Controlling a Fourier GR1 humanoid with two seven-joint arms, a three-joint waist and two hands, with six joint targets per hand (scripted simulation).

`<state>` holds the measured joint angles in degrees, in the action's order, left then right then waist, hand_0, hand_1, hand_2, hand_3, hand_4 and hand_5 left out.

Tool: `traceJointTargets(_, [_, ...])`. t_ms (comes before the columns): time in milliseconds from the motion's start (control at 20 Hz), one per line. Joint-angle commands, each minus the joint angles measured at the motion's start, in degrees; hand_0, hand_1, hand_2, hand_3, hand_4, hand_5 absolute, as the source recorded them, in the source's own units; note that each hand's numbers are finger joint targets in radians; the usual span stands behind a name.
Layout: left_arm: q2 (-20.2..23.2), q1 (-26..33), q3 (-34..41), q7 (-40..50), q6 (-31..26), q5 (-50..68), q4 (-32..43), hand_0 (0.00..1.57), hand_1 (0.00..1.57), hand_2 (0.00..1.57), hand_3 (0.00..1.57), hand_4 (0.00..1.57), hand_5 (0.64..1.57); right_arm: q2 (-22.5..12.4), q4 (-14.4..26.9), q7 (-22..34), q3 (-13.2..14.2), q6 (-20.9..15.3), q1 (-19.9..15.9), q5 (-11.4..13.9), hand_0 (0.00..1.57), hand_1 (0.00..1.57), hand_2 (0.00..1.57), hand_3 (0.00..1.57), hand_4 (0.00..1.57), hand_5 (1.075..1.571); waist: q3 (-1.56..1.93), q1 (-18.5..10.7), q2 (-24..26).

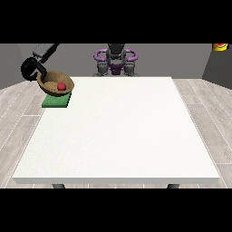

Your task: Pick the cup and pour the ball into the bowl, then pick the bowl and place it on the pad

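1. The large white square worktop (pixel 118 131) fills most of the view; its near edge runs along the bottom, its far edge lies just in front of the robot's grey and purple torso (pixel 116 59).
2. All the task's things that show are crowded at the worktop's far corner at the view's left. The rest of the surface, from the middle out to the near edge and both right-hand corners, is bare white.
3. A flat green rectangular pad (pixel 56 101) lies at that far left corner, close to the worktop's left edge; whether it overhangs the edge cannot be told.
4. A shallow brown wooden bowl (pixel 49 81) is over the pad's far part, tilted so its opening faces the camera. Whether its underside touches the pad or hangs just above it cannot be told.
5. A small red ball (pixel 61 86) sits inside the bowl, towards its right side.
6. The black robot hand (pixel 31 69) at the view's left is at the bowl's left rim, with a dark part over the rim as if curled round it. The fingers are too small to make out singly.
7. A grey forearm (pixel 44 51) slants up from that robot hand and is cut off at the top of the scene.
8. The bowl covers the pad's far edge.
9. A yellow and red object (pixel 220 45) at the top right corner is cut off and cannot be identified.
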<state>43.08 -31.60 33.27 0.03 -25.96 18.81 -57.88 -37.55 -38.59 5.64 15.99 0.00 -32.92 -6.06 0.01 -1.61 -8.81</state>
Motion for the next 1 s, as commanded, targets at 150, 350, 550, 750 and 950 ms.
traceJointTargets(150, [5.22,-1.37,2.69,-3.29,-3.15,2.36,3.49,0.0,0.0,0.0,0.0,1.21,1.553,-0.23,2.21,-3.61,4.12,0.47,-1.46,-2.84,1.57,1.57,1.57,0.45,1.07,1.566,0.01,-1.03,-6.39])
traceJointTargets(350, [0.71,1.8,0.74,-6.22,-1.5,0.92,1.37,0.0,0.0,0.0,0.0,1.21,1.556,5.67,3.37,-6.11,3.45,-1.54,1.02,-2.9,1.57,1.57,1.57,0.45,1.04,1.57,0.0,-1.68,-4.78])
traceJointTargets(550, [1.94,1.77,0.12,-7.44,-1.16,0.17,2.1,0.0,0.0,0.0,0.0,1.2,1.557,4.11,4.12,-3.66,4.01,-0.24,-0.9,-3.57,1.57,1.57,1.57,0.55,1.02,1.571,-0.01,-1.23,-4.18])
traceJointTargets(750, [3.36,0.09,-0.13,-3.04,-2.11,2.76,-0.32,0.0,0.0,0.0,0.0,1.19,1.561,1.73,8.27,-4.08,8.35,-1.77,-2.17,-6.25,1.57,1.57,1.57,0.88,0.71,1.571,0.04,-2.7,-5.55])
traceJointTargets(950, [5.23,-0.1,0.66,-2.9,-2.38,3.04,2.76,0.0,0.0,0.0,0.0,1.19,1.563,-0.86,6.98,-3.06,6.65,-4.28,-1.58,-3.58,1.57,1.57,1.57,1.09,0.0,1.55,-0.01,-1.08,-4.44])
